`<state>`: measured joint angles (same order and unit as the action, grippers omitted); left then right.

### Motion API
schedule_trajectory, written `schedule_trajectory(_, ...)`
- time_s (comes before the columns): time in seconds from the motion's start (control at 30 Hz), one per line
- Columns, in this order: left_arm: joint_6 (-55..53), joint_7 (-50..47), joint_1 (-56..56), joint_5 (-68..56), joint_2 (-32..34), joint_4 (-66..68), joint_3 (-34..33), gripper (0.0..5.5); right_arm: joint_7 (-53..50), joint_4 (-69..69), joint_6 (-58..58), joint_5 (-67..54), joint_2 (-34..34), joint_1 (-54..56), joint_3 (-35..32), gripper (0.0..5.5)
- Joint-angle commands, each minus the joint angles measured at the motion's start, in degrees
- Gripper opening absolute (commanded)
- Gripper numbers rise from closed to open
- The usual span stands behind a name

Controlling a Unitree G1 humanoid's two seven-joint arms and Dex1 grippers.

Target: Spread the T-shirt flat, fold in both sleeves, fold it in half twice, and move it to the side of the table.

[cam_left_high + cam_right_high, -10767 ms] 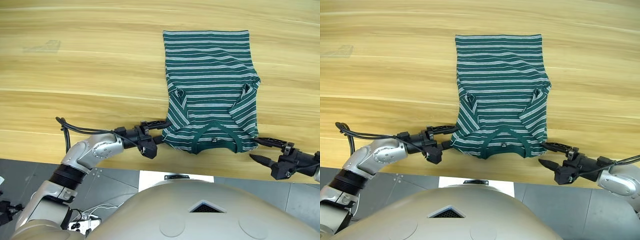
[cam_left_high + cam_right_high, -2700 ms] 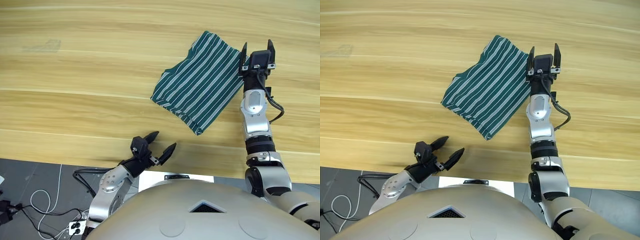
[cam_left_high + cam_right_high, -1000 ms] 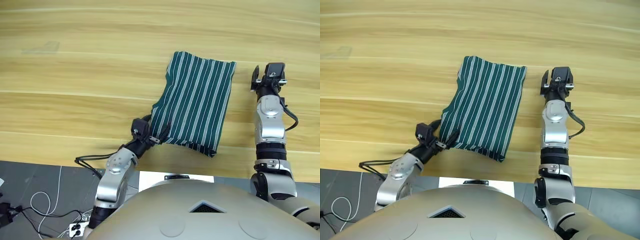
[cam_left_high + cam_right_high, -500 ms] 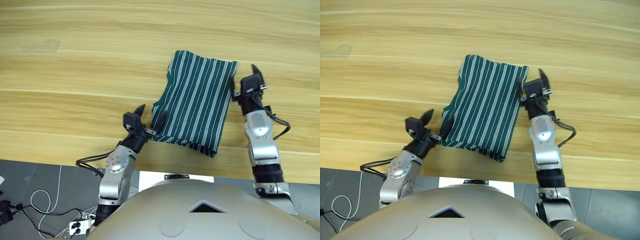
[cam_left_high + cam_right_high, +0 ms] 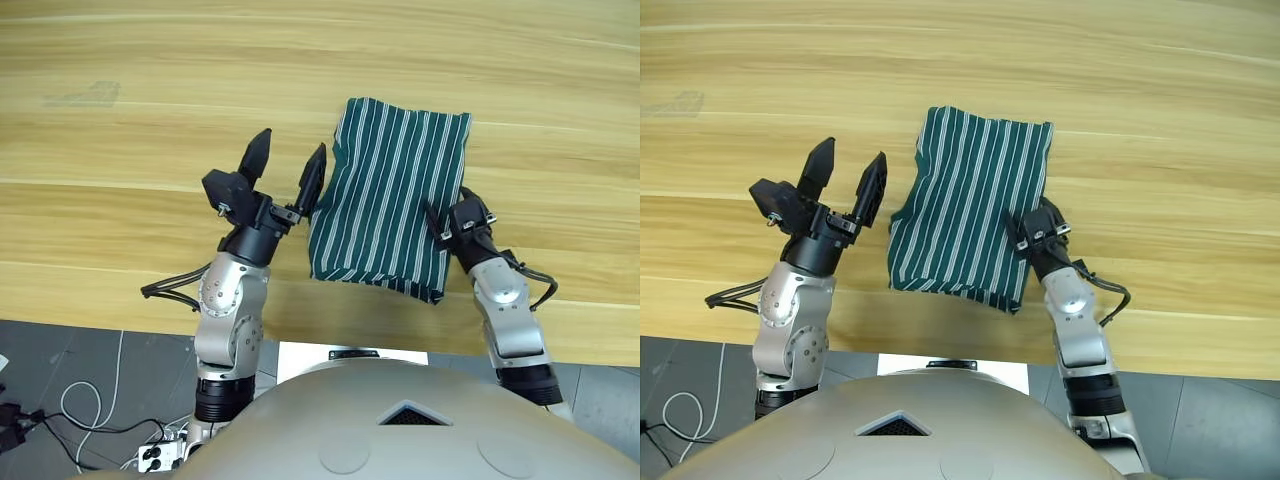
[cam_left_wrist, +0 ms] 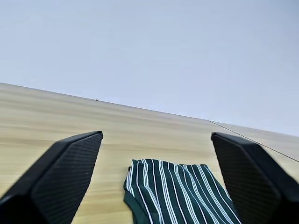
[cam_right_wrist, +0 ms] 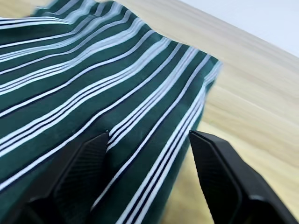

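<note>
The green T-shirt [image 5: 392, 200] with white stripes lies folded into a small rectangle on the wooden table [image 5: 150, 130], right of centre near the front edge. My left gripper [image 5: 285, 168] is raised above the table just left of the shirt, open and empty; in the left wrist view the gripper [image 6: 156, 135] frames the T-shirt [image 6: 182, 191] ahead. My right gripper [image 5: 1035, 228] is low at about the middle of the shirt's right edge. In the right wrist view its fingers [image 7: 74, 179] stand apart over the striped T-shirt [image 7: 93, 84].
Bare wood stretches left of and beyond the shirt. The table's front edge [image 5: 100, 310] runs close to both arms. Cables [image 5: 60, 420] lie on the grey floor below at the left.
My left gripper has lifted up and away from the shirt's near left corner, still open. My right gripper has slid back along the shirt's right edge to about its middle.
</note>
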<state>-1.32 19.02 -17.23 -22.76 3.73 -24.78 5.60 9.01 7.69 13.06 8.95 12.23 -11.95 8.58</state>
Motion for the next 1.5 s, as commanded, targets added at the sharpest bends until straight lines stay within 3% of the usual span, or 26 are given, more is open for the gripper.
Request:
schedule_trajectory(0.03,-1.48,-1.23,1.52,-0.42,-0.65,-0.68,0.16,4.31,1.97,-5.16,6.66,-0.27,2.13,4.7,-1.86,3.19)
schedule_trajectory(0.27,-1.64,-0.68,1.77,0.0,-1.53,1.82,0.98,4.31,2.17,-12.31,6.34,0.37,2.56,12.82,-1.6,3.19)
schedule_trajectory(0.37,1.08,3.43,0.22,2.24,1.43,4.93,1.73,4.31,2.79,-9.76,4.39,-1.49,1.61,11.92,-2.01,3.19)
schedule_trajectory(0.43,5.66,5.79,0.35,4.69,4.64,8.7,-0.71,4.31,4.21,-4.02,-3.36,-3.7,1.75,9.7,-2.3,3.19)
schedule_trajectory(0.6,28.5,0.08,7.8,27.39,17.85,26.2,-7.35,4.31,2.7,0.34,-16.52,-4.29,4.64,8.76,-7.9,3.19)
schedule_trajectory(0.73,38.25,-11.07,14.67,52.85,31.65,39.51,-3.89,4.31,-8.37,-15.39,-31.18,11.79,18.77,12.44,-11.1,3.19)
schedule_trajectory(0.87,43.46,-15.01,16.26,62.24,37.98,44.18,-0.33,4.31,-26.02,-32.35,-40.42,32.84,31.95,13.64,-3.37,3.19)
schedule_trajectory(0.97,46.29,-16.38,16.78,68.74,40.23,46.61,5.19,4.31,-29.68,-38.65,-47.23,39.91,37.47,11.71,2.71,3.19)
schedule_trajectory(1.17,48.37,-13.51,17.21,70.06,43.1,46.73,11.26,4.31,-23.78,-40.36,-57.96,38.01,44.57,7.99,6.6,3.19)
schedule_trajectory(1.33,50.25,-6.72,17.27,66.69,45.62,43.22,15.13,4.31,-18.11,-36.24,-65.11,39.14,44.46,5.86,13.45,3.19)
schedule_trajectory(1.5,53.98,0.59,21.41,63.51,47.59,42.98,19.42,4.31,-12.61,-29.94,-68.06,36.44,44.32,6.82,15.62,3.19)
